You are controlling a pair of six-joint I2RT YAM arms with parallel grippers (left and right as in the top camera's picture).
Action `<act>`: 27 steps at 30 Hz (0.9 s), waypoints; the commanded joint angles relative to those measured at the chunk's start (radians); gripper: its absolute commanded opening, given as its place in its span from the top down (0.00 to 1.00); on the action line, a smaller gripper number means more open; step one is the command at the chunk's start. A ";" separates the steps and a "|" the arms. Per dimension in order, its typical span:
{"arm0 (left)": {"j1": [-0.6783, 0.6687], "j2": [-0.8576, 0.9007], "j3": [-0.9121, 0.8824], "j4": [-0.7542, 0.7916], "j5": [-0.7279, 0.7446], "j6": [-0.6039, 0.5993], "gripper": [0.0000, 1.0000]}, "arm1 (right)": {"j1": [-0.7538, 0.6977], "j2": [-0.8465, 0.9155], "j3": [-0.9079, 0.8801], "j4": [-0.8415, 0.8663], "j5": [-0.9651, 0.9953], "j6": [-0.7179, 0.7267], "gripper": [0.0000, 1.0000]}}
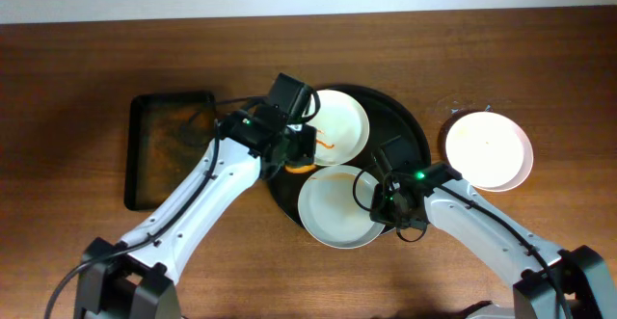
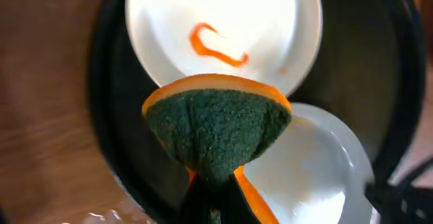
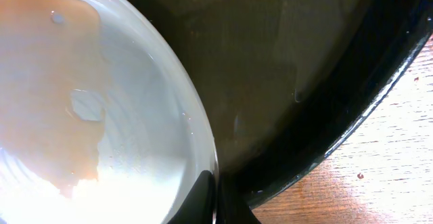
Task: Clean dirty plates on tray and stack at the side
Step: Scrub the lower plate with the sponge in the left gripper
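Overhead view: one clean plate is resting beside the tray, the left gripper is pinching a sponge at the sauce-smeared plate, and the right gripper is nipping the rim of the third plate, both lying on the tray, unstacked.

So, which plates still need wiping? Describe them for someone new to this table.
Find the round black tray mid-table, with two plates on it. Both are dirty. One is farther from the robot, just beyond the sponge. It alone carries an orange-red sauce squiggle; the near plate has a thin orange-brown smear, and only the plate off the tray looks clean.
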 commanded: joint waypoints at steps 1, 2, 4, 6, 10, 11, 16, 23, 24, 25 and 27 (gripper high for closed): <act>-0.027 0.051 -0.069 0.058 0.169 0.005 1.00 | -0.002 -0.013 0.002 -0.009 0.020 -0.007 0.95; -0.056 0.094 -0.079 0.068 0.180 0.005 1.00 | -0.002 -0.013 0.002 -0.012 0.020 -0.007 0.95; -0.102 0.170 -0.079 0.075 0.180 0.005 1.00 | -0.002 -0.013 0.002 -0.016 0.020 -0.007 0.95; -0.122 0.218 -0.079 0.079 0.180 0.005 1.00 | -0.002 -0.013 0.002 -0.019 0.020 -0.007 0.95; -0.128 0.258 -0.079 0.095 -0.209 0.005 1.00 | -0.002 -0.013 0.002 -0.024 0.020 -0.007 0.95; -0.123 0.258 -0.078 0.093 -0.274 0.005 1.00 | -0.002 -0.013 0.002 -0.029 0.020 -0.007 0.96; -0.121 0.257 -0.013 0.043 -0.372 0.005 1.00 | -0.002 -0.013 0.002 -0.031 0.020 -0.007 0.96; -0.097 0.161 0.127 -0.061 -0.368 -0.058 1.00 | -0.002 -0.013 0.002 -0.030 0.021 -0.008 0.95; -0.071 0.138 0.127 -0.071 -0.333 -0.075 1.00 | -0.002 -0.013 0.002 -0.030 0.020 -0.008 0.92; -0.034 0.113 0.127 -0.073 -0.268 -0.075 1.00 | -0.002 -0.013 0.002 -0.030 0.020 -0.008 0.86; 0.035 0.079 0.127 -0.080 -0.188 -0.075 1.00 | -0.002 -0.013 0.002 -0.027 0.020 -0.008 0.74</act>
